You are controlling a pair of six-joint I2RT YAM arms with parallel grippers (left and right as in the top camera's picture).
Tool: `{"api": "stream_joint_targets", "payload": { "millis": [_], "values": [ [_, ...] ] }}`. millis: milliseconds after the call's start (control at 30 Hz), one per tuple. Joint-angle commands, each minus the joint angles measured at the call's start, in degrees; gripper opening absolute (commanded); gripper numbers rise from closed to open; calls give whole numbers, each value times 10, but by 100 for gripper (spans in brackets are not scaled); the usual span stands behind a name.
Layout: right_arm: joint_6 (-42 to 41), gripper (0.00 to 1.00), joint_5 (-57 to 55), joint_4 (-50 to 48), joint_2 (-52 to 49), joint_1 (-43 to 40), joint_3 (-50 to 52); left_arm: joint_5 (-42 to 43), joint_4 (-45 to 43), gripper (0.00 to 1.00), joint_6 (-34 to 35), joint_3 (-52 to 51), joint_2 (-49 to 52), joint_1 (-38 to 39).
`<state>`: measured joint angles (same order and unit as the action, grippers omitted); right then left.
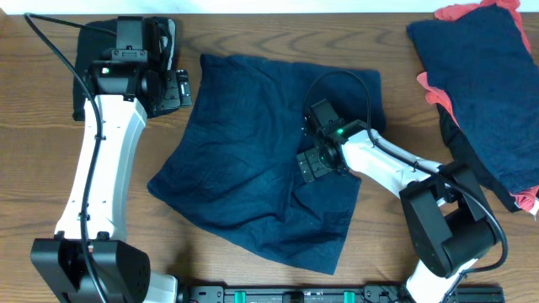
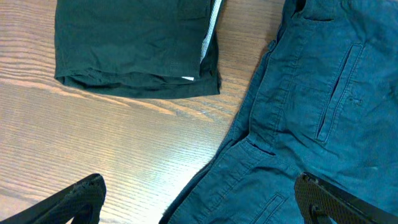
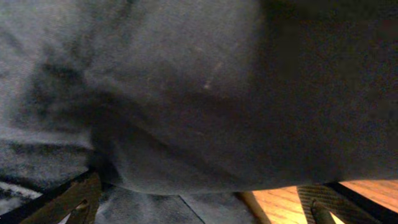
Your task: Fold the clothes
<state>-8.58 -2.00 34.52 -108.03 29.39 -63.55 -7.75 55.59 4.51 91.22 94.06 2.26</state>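
A pair of navy shorts [image 1: 253,168] lies spread across the middle of the bench [image 1: 253,34], skewed and rumpled, with a deep crease running down near its right side. The right hand [image 1: 310,164] hangs low over the right side of the shorts with its jaws spread wide and nothing in them. Its own camera shows little but dark cloth pressed close. The left hand [image 1: 182,89] sits at the upper left edge of the shorts, released as well. Its fingers [image 2: 81,196] stand far apart above bare wood, the shorts' waistband just to one side.

Behind that hand lies a folded black pair [image 2: 130,43] with a pale stripe [image 2: 210,28] along its edge. A pile [image 1: 480,93] of more clothes, navy on top of red and black, waits at the far right, well apart.

The fold looks barely begun, and I can see a few ways it could go wrong. If the right hand clenches where it is, it takes a fistful from the right side and drags the shorts into a lump rather than a clean edge. The creases, left unsmoothed, would get folded in. And the left hand is near enough to the black pair that a loose sweep could snag it and undo it.
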Motion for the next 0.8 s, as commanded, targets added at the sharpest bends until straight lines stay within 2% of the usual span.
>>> {"api": "stream_joint_targets", "payload": {
  "millis": [0,167,333,467,600,767],
  "values": [
    [-17,99,-66,-2,-57,-21,14,-5,3,98,5,-9,1,-3],
    [1,99,-80,-26,-76,-83,14,-4,7,98,5,-10,2,-3],
    [101,99,-32,-112,-78,-152,14,-4,8,98,5,-17,2,-3],
    [141,99,11,-161,-78,-185,2,-4,10,98,5,-25,2,-3],
    [146,99,78,-101,-66,-194,-56,-4,19,98,5,-30,2,-3],
    [146,99,146,60,-20,-192,-175,41,47,98,6,-29,-2,-3]
  ]
}}
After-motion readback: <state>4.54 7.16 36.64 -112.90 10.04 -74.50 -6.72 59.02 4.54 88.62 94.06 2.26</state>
